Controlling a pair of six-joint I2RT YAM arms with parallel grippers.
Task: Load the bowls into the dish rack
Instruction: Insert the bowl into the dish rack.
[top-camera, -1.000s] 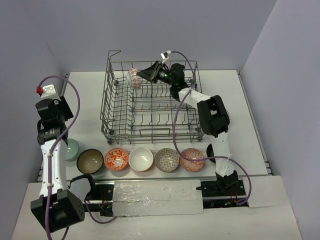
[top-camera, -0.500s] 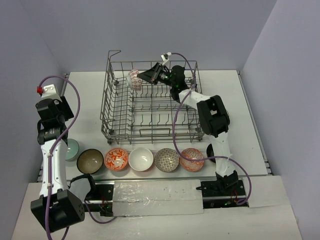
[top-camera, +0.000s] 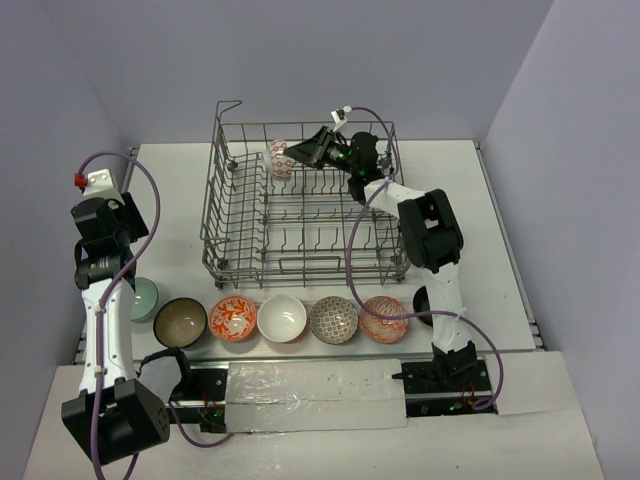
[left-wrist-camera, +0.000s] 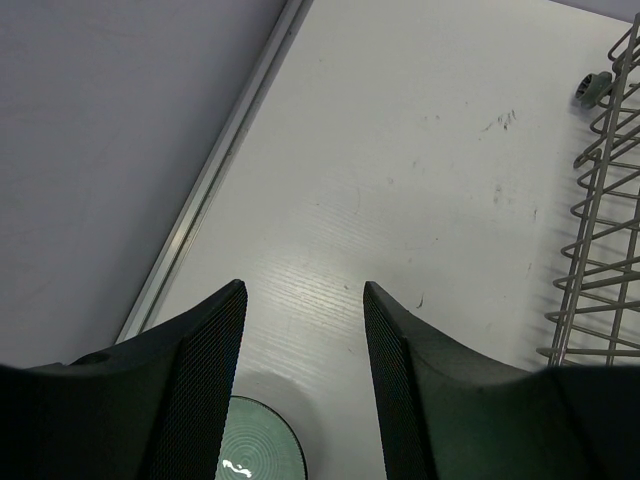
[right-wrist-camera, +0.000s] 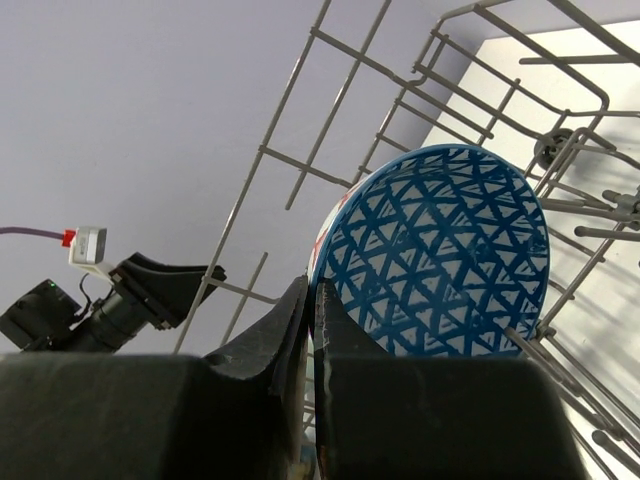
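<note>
patterned bowl (right-wrist-camera: 440, 250): on edge in dish rack (top-camera: 222, 200) | other bowls (top-camera: 282, 318): front row

The white table (top-camera: 470, 190) carries the grey wire dish rack (top-camera: 222, 215) on its middle, reaching back to the far edge. Along the near edge six bowls stand upright in a row just in front of the rack. From the left edge: teal bowl (top-camera: 146, 297), brown bowl (top-camera: 181, 321), orange-patterned bowl (top-camera: 233, 319), white bowl (top-camera: 282, 318), grey-patterned bowl (top-camera: 333, 320), red-patterned bowl (top-camera: 384, 319).
</note>
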